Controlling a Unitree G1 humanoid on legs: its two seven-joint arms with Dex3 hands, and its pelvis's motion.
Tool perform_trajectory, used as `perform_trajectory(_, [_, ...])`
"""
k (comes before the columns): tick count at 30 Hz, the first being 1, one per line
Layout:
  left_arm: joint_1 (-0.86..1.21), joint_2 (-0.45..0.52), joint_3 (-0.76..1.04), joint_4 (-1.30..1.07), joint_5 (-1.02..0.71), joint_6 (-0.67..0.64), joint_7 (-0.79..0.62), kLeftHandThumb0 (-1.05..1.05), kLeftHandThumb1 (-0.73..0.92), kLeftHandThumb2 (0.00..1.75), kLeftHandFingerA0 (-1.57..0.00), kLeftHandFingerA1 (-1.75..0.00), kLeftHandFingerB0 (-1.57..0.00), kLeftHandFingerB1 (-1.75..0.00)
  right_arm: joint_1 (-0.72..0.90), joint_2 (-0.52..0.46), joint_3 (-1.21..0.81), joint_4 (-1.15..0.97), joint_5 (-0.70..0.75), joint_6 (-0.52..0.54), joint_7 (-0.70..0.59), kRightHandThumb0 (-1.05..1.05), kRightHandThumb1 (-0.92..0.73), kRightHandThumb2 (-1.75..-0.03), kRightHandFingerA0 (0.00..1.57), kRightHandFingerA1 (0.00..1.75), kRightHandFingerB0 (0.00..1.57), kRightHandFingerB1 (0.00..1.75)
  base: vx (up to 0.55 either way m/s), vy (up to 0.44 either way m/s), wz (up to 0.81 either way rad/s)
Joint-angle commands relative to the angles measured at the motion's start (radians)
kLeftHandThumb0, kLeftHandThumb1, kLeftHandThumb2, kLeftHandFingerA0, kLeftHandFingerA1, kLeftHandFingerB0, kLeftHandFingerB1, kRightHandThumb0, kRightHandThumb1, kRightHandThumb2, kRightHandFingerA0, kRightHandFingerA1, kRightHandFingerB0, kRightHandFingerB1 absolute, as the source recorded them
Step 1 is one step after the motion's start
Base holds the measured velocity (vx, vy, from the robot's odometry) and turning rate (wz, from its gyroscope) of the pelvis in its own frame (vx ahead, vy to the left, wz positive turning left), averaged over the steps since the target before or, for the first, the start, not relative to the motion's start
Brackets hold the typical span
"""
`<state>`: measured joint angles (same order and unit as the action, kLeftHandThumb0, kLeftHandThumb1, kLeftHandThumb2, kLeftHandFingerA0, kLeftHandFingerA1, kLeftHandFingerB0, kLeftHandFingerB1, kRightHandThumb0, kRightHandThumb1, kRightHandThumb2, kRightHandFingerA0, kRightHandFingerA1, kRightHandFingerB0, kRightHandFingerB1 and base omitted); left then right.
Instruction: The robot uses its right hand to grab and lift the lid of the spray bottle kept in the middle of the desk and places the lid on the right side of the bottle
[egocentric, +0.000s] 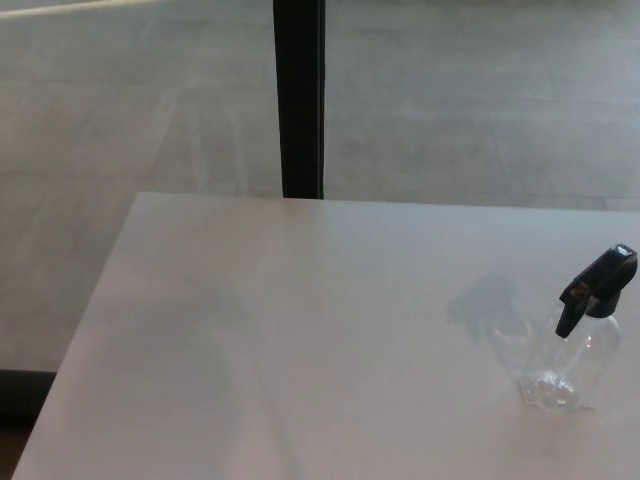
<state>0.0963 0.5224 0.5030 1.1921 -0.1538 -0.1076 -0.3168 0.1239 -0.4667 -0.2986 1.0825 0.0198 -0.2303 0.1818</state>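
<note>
A pale desk (250, 330) fills most of the head view, its far edge met by a grey floor beyond, and a dark upright post (299, 100) is seen standing behind that far edge, well apart from the bottle. The clear spray bottle (570, 365) is found near the desk's right side as pictured, upright, close to the picture's right border rather than in the middle of what is shown. To the bottle's left, just beside it, a faint grey shadow (485, 305) is cast on the desktop. The black lid (598, 288), a trigger-type spray head, is seated on top of the bottle, its nozzle end pointing down and to the left. No part of the robot is shown: neither the left nor the right hand is in view, so the state of their fingers cannot be told. As far as can be judged, the task has not been started: the lid is still on the bottle, nothing has been grasped, and the desk surface to the bottle's right, of which only a narrow strip is visible, holds no lid. Everything is therefore left to be done: the right hand must be brought to the lid, closed around it, the lid lifted free, and then set down on the bottle's right.
</note>
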Motion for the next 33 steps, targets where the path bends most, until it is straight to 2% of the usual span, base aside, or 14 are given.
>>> perform_trajectory(1, [0.001, 0.026, 0.019, 0.022, -0.047, -0.063, -0.081, -0.76, 0.88, 0.65, -0.58, -0.54, -0.42, -0.41, 0.003, -0.036, -0.021, 0.031, 0.035, -0.005, 0.035, -0.69, -0.78, -0.63, 0.41, 0.62, 0.25, 0.36, 0.0, 0.0, 0.0])
perform_trajectory(7, [-0.008, 0.027, 0.031, 0.04, -0.058, -0.052, -0.088, -0.77, 0.86, 0.65, -0.58, -0.53, -0.42, -0.4, -0.033, -0.056, -0.129, 0.095, 0.11, 0.094, -0.031, -0.65, -0.8, -0.64, 0.43, 0.73, 0.26, 0.35, 0.0, 0.0, 0.0])
perform_trajectory(8, [0.004, 0.014, 0.035, 0.044, -0.064, -0.059, -0.088, -0.77, 0.86, 0.66, -0.59, -0.54, -0.41, -0.41, -0.061, -0.077, -0.2, 0.109, 0.166, 0.128, -0.066, -0.59, -0.62, -0.98, 0.51, 0.84, 0.32, 0.53, 0.0, 0.0, 0.0])
perform_trajectory(10, [0.01, 0.011, 0.027, 0.042, -0.06, -0.069, -0.09, -0.78, 0.87, 0.66, -0.57, -0.53, -0.41, -0.41, -0.084, -0.106, -0.245, 0.107, 0.181, 0.17, -0.097, -0.61, -0.81, -0.64, 0.41, 0.76, 0.24, 0.36, 0.0, 0.0, 0.0])
perform_trajectory(11, [0.01, 0.013, 0.022, 0.044, -0.057, -0.071, -0.095, -0.78, 0.87, 0.66, -0.55, -0.52, -0.39, -0.4, -0.109, -0.14, -0.308, 0.1, 0.235, 0.19, -0.073, -0.66, -0.66, -0.99, 0.32, 0.71, 0.04, 0.36, 0.0, 0.0, 0.0])
perform_trajectory(13, [0.009, 0.013, 0.026, 0.044, -0.064, -0.063, -0.101, -0.77, 0.86, 0.66, -0.55, -0.53, -0.4, -0.4, -0.137, -0.164, -0.352, 0.11, 0.253, 0.172, -0.063, -0.63, -0.81, -0.64, 0.26, 0.55, 0.09, 0.27, 0.0, 0.0, 0.0])
perform_trajectory(15, [0.009, 0.014, 0.029, 0.05, -0.068, -0.067, -0.095, -0.78, 0.85, 0.65, -0.58, -0.54, -0.42, -0.4, -0.175, -0.191, -0.403, 0.061, 0.281, 0.176, -0.064, -0.7, -0.6, -0.94, 0.23, 0.59, 0.05, 0.34, 0.0, 0.0, 0.0])
perform_trajectory(18, [0.003, 0.015, 0.029, 0.055, -0.071, -0.06, -0.093, -0.77, 0.85, 0.65, -0.57, -0.52, -0.42, -0.4, -0.234, -0.222, -0.447, -0.083, 0.303, 0.184, -0.046, -0.64, -0.76, -0.65, 0.14, 0.5, 0.1, 0.22, 0.0, 0.0, 0.0])
perform_trajectory(22, [0.006, 0.013, 0.021, 0.055, -0.066, -0.07, -0.094, -0.78, 0.86, 0.66, -0.55, -0.52, -0.4, -0.4, -0.33, -0.265, -0.438, -0.304, 0.285, 0.233, -0.077, -0.72, -0.62, -0.95, 0.28, 0.63, 0.07, 0.33, 0.0, 0.0, 0.0])
perform_trajectory(23, [0.008, 0.012, 0.024, 0.049, -0.071, -0.068, -0.098, -0.79, 0.86, 0.65, -0.57, -0.55, -0.4, -0.41, -0.376, -0.269, -0.425, -0.332, 0.275, 0.208, -0.082, -0.68, -0.76, -0.65, 0.27, 0.51, 0.11, 0.22, 0.0, 0.0, 0.0])
perform_trajectory(27, [0.009, 0.007, 0.027, 0.049, -0.074, -0.062, -0.087, -0.8, 0.85, 0.65, -0.58, -0.55, -0.43, -0.41, -0.484, -0.283, -0.351, -0.54, 0.247, 0.192, -0.043, -0.76, -0.58, -0.92, 0.22, 0.52, 0.06, 0.33, 0.0, 0.0, 0.0])
perform_trajectory(28, [0.01, 0.007, 0.026, 0.048, -0.074, -0.064, -0.088, -0.8, 0.85, 0.65, -0.58, -0.55, -0.42, -0.41, -0.495, -0.279, -0.343, -0.56, 0.246, 0.191, -0.037, -0.72, -0.71, -0.62, 0.37, 0.5, 0.14, 0.26, 0.0, 0.0, 0.0])
perform_trajectory(32, [0.012, 0.005, 0.028, 0.059, -0.074, -0.07, -0.092, -0.78, 0.85, 0.66, -0.58, -0.52, -0.4, -0.39, -0.56, -0.264, -0.2, -0.773, 0.201, 0.182, 0.043, -0.68, -0.7, -0.61, 0.4, 0.4, 0.19, 0.28, 0.0, 0.0, 0.0])
perform_trajectory(33, [0.013, 0.005, 0.028, 0.052, -0.075, -0.063, -0.093, -0.76, 0.86, 0.65, -0.58, -0.53, -0.41, -0.4, -0.579, -0.258, -0.167, -0.796, 0.199, 0.192, 0.065, -0.75, -0.53, -0.87, 0.33, 0.49, 0.17, 0.41, 0.0, 0.0, 0.0])
